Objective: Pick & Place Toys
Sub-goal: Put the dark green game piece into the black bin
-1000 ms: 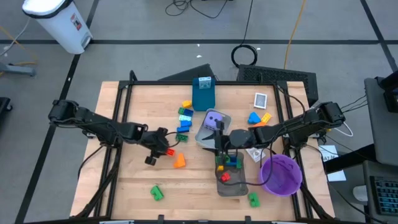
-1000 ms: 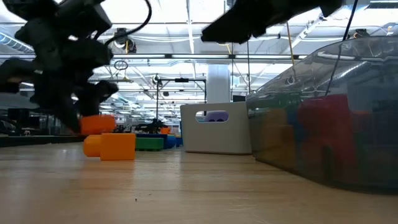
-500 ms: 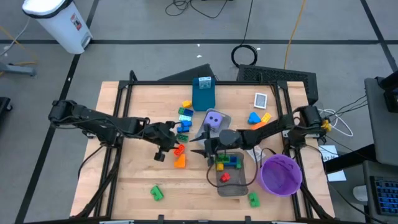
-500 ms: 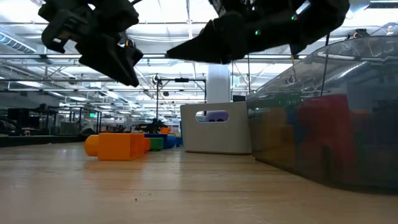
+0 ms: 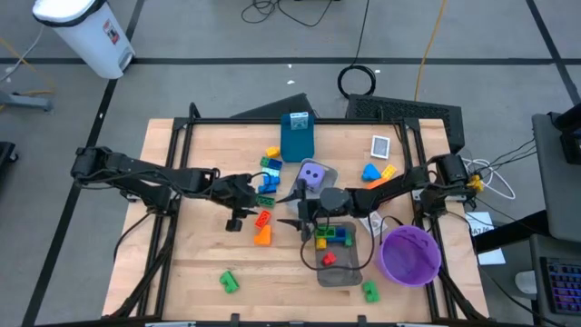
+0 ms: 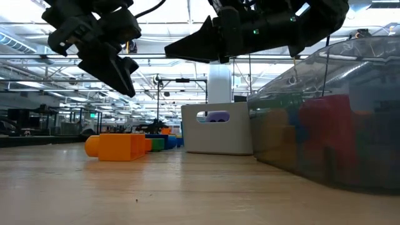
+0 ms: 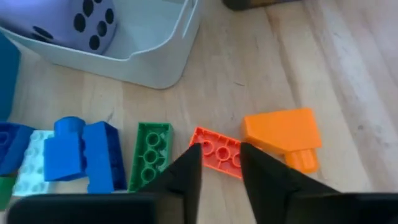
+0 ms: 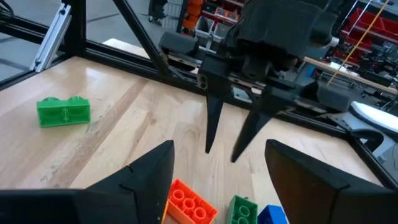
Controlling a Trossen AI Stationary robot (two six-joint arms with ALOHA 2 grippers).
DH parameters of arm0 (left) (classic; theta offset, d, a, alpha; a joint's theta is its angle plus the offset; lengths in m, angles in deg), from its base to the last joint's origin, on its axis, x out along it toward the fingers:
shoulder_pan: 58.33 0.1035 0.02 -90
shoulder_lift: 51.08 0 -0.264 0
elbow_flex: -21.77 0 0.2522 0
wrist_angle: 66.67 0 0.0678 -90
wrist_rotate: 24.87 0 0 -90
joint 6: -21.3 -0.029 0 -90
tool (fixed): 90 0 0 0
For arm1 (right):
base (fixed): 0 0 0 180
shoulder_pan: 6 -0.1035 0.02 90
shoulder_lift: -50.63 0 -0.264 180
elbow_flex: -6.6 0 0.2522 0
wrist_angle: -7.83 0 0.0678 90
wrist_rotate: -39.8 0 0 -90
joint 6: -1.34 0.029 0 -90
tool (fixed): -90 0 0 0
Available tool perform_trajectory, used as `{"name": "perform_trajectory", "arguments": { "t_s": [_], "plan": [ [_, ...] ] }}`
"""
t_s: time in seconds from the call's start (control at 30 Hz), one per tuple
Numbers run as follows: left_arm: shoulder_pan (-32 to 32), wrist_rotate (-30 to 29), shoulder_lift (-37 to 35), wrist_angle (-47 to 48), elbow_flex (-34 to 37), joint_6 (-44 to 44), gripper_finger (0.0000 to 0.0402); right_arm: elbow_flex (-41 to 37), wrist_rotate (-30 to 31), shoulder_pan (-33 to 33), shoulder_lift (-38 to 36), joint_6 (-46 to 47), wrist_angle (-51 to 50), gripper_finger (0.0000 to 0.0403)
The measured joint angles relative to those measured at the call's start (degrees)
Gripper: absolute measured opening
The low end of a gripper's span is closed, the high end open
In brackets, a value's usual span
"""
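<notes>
Left gripper (image 7: 219, 163) narrow, empty, over red brick (image 7: 216, 151) mid-bench beside orange brick (image 7: 283, 135). Right gripper (image 5: 292, 207) wide, empty, near grey tray (image 5: 346, 272) holding red, green, blue bricks. Purple die (image 5: 311, 173) in second tray (image 5: 297, 202). Purple bowl (image 5: 410, 256) near bench's right edge.

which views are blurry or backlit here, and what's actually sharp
Low view: both arms are dark silhouettes against bright ceiling lights, the near grey tray is blurred, the orange brick fairly sharp. Left wrist view: the red brick is crisp, the fingers soft. High view: evenly lit, small bricks tiny.
</notes>
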Motion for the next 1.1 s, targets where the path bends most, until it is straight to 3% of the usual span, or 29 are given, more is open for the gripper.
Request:
{"name": "perform_trajectory", "arguments": {
  "t_s": [0.23,0.43,1.1],
  "plan": [
    [1.73,-3.11,3.51,-0.91,0.04,-5.35,0.0233,0.00,0.00,0.04,0.00,0.98,-0.20,0.0253],
    [3.81,-3.04,10.13,-4.44,0.09,-10.30,0.0281,0.02,0.02,0.09,0.01,1.01,-0.74,0.0254],
    [9.39,0.30,20.16,-8.85,-0.02,-10.49,0.0275,0.02,0.13,0.09,0.02,0.98,-1.09,0.0254]
  ]
}}
